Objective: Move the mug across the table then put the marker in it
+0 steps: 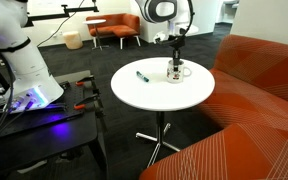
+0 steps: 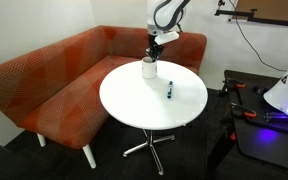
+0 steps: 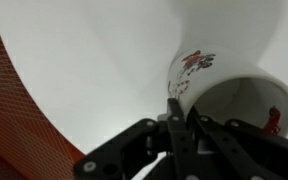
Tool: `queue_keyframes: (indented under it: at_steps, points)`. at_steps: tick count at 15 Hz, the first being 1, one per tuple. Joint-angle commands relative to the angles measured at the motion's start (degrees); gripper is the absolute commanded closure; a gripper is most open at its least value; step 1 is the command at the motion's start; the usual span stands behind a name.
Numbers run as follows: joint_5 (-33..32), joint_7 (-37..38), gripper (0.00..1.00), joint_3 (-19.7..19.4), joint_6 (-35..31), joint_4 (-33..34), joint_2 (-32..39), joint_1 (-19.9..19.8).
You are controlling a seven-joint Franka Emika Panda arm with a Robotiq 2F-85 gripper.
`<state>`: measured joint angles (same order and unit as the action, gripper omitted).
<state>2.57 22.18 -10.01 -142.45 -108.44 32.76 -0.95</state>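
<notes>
Closest in an exterior view is the black robot table beside the round white tabletop [image 2: 134,110]. On the tabletop the blue marker [image 2: 169,90] lies flat, apart from the mug and with nothing touching it. Farther back, near the rim on the sofa side, the white mug [image 2: 149,69] is held upright just above the tabletop. The hand [image 2: 152,57] hangs straight down over it, with its fingertips at the mug's rim. In the wrist view one dark finger [image 3: 174,118] sits against the mug's outer wall just beside the rim, next to the reddish-brown print [image 3: 194,62], and the open mouth of the mug lies to its side. The opposite finger is not clearly seen, but the hand is clamped on the rim. Behind the tabletop runs the orange sofa [image 2: 54,75].
</notes>
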Motion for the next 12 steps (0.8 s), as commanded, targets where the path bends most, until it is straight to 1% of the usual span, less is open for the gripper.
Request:
queue_keyframes:
  at_steps: [1, 7, 12]
  points:
    - [0.4, 3.1, 0.98, -1.5, 2.7, 0.1, -1.5, -0.2]
    - [0.7, 7.0, 0.98, -3.5, 3.7, 0.6, -0.9, -1.3]
    - [1.7, 7.9, 0.98, -3.7, 3.6, 0.8, -0.7, -2.6]
